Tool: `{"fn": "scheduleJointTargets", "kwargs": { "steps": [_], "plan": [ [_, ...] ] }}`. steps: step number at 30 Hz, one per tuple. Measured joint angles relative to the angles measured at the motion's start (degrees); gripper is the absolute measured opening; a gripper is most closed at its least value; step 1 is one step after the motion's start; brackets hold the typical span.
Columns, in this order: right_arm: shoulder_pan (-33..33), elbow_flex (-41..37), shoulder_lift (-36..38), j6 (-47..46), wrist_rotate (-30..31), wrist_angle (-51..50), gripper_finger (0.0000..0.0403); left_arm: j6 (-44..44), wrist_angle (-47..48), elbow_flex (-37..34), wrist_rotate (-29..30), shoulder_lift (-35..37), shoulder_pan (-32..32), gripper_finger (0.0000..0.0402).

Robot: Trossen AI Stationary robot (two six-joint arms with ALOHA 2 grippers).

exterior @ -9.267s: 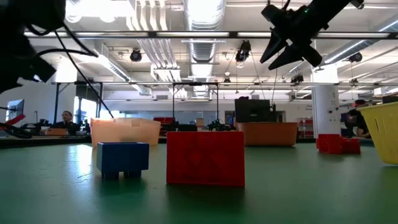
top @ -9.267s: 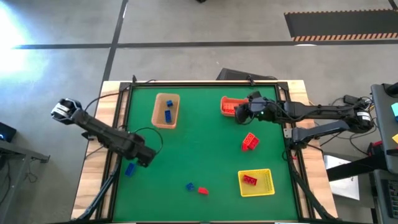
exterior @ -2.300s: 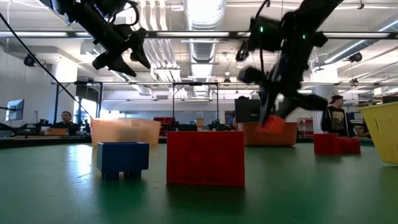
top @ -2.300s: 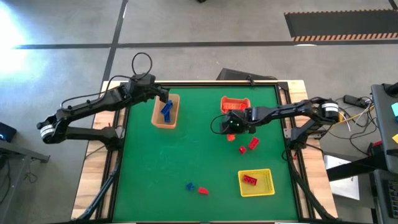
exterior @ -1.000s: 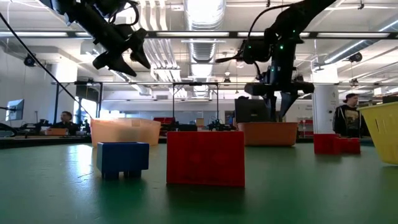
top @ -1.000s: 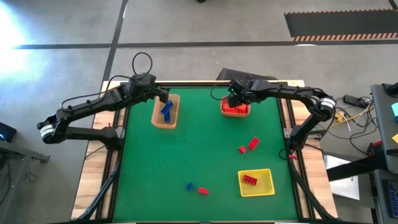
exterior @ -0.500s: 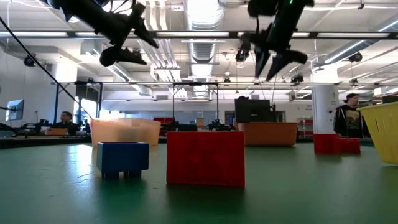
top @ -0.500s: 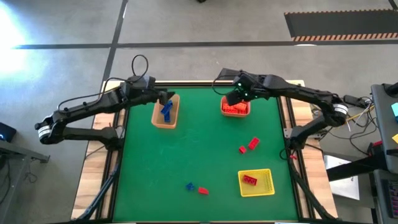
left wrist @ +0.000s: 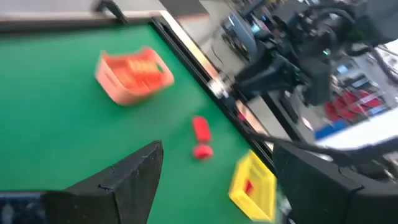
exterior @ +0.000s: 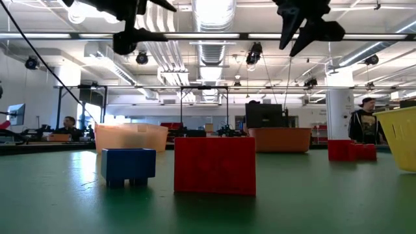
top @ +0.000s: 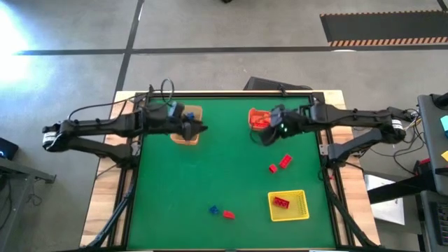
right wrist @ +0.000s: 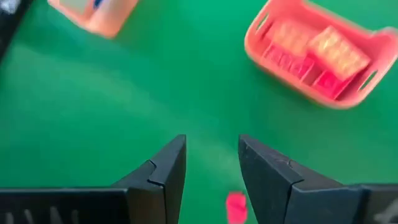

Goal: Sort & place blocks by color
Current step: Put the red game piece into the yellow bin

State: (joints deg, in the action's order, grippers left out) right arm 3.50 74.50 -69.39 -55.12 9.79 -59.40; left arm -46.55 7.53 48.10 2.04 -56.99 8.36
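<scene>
Both grippers are open and hold nothing. My left gripper hovers high by the tan bin, which holds blue blocks; its fingers stand wide apart. My right gripper hovers just near-side of the orange bin, which holds orange blocks. Two red blocks lie on the mat between the orange bin and the yellow bin. A red block lies in the yellow bin. A blue block and a red block sit by the near edge.
The green mat is bare in its middle and along its left side. A black frame borders the table. Cables loop over the left arm. Beyond the table a person stands in the room.
My right gripper has drawn back a little toward the near edge, tipping from pointing down to slanting. My left gripper has lifted from the near-left part of the mat and swung toward the table's right and far side. The blue block on the mat's left side has gone into the tan bin.
</scene>
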Motion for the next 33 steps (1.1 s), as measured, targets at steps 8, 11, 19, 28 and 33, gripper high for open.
{"fn": "scheduleJointTargets", "kwargs": {
  "steps": [8, 11, 19, 28, 33],
  "plan": [
    [-9.3, 0.0, -6.6, -5.0, -2.8, -2.1, 0.0186, -7.5, -0.9, 0.0, 0.5, -1.7, -8.5, 0.0286],
    [-11.5, 0.0, -10.2, -5.1, -4.9, -3.0, 0.0206, -9.3, -1.2, 0.0, 1.9, -1.9, -10.5, 0.0286],
    [-15.1, -0.1, -20.0, -2.2, -5.8, -7.6, 0.0227, -12.5, -2.5, 0.0, 4.9, -1.9, -15.4, 0.0286],
    [-15.1, -0.1, -30.0, 5.2, -5.8, -8.2, 0.0228, -14.9, -2.6, 0.0, 9.9, -1.9, -20.6, 0.0286],
    [-14.9, -0.1, -33.8, 7.1, -5.8, -8.1, 0.0228, -16.2, -2.6, 0.0, 12.3, -1.9, -22.5, 0.0286]
  ]
}}
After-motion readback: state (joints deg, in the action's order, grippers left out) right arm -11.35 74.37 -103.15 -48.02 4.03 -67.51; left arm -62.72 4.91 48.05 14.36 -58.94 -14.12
